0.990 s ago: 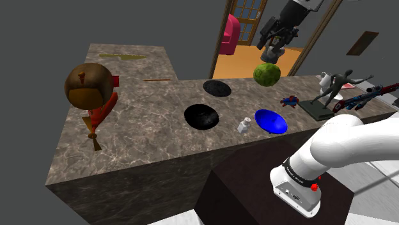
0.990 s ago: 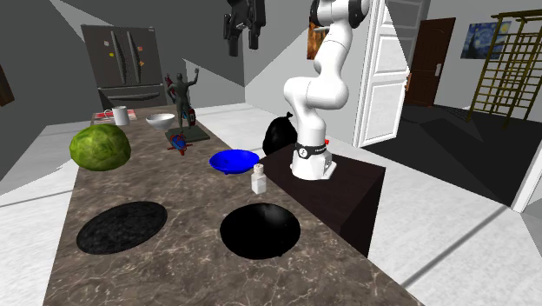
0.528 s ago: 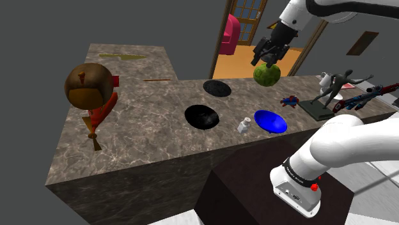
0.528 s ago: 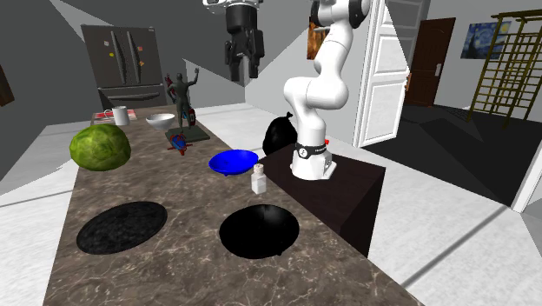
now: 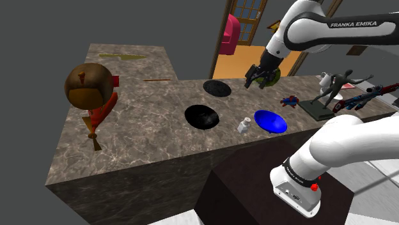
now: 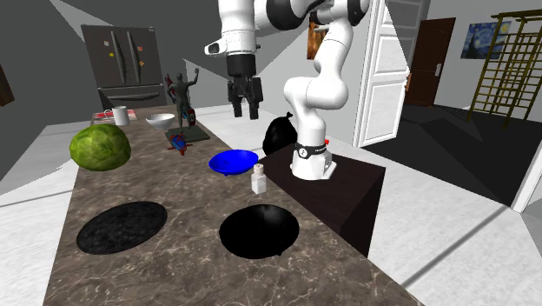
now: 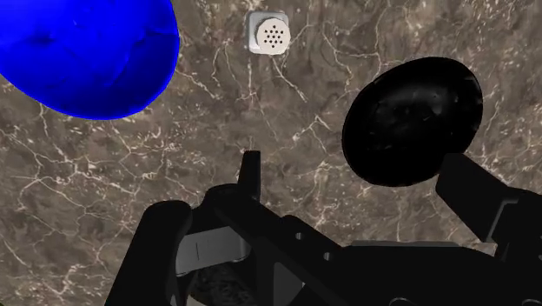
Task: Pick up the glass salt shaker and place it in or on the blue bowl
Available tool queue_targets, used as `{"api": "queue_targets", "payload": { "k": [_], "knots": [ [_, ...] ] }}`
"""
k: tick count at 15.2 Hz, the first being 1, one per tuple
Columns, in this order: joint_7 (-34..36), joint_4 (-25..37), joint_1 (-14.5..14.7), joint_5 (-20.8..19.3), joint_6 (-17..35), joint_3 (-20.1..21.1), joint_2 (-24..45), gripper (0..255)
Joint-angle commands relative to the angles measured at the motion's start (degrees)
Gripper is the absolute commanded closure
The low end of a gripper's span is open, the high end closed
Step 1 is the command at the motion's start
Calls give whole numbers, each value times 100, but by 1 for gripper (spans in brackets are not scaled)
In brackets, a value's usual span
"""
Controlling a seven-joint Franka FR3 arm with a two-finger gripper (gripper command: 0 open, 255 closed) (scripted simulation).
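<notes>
A small white salt shaker (image 5: pixel 243 125) (image 6: pixel 258 181) with a perforated top (image 7: pixel 267 33) stands upright on the marble counter. Beside it, apart from it, sits the blue bowl (image 5: pixel 270 121) (image 6: pixel 233 161) (image 7: pixel 87 52). My black gripper (image 5: pixel 259 78) (image 6: pixel 244 104) (image 7: pixel 360 187) hangs open in the air above the counter, pointing down, with nothing between its fingers. It is well above the shaker and the bowl, toward the counter's far side in the shoulder view.
A black bowl (image 5: pixel 202 116) (image 7: pixel 413 122) sits on the shaker's other side, with a flat black plate (image 5: pixel 217 87) (image 6: pixel 122 226) beyond it. A green melon (image 6: pixel 100 146), a small red-blue toy (image 6: pixel 178 143), a grey figurine (image 5: pixel 339 83) and a white bowl (image 6: pixel 161 121) occupy one end of the counter.
The gripper has come down from high above the counter to a lower height and shifted toward the shoulder view's left. The shaker and bowl have not moved.
</notes>
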Motion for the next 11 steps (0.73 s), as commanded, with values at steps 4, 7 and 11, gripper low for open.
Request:
{"api": "queue_targets", "payload": {
  "k": [4, 7, 11],
  "knots": [
    [-47, -660, -46, 6, 791, -47, 414, 0],
    [-89, -997, -64, 21, 1293, -85, 750, 0],
    [-171, -1369, -63, 76, 2033, -154, 1346, 0]
  ]
}}
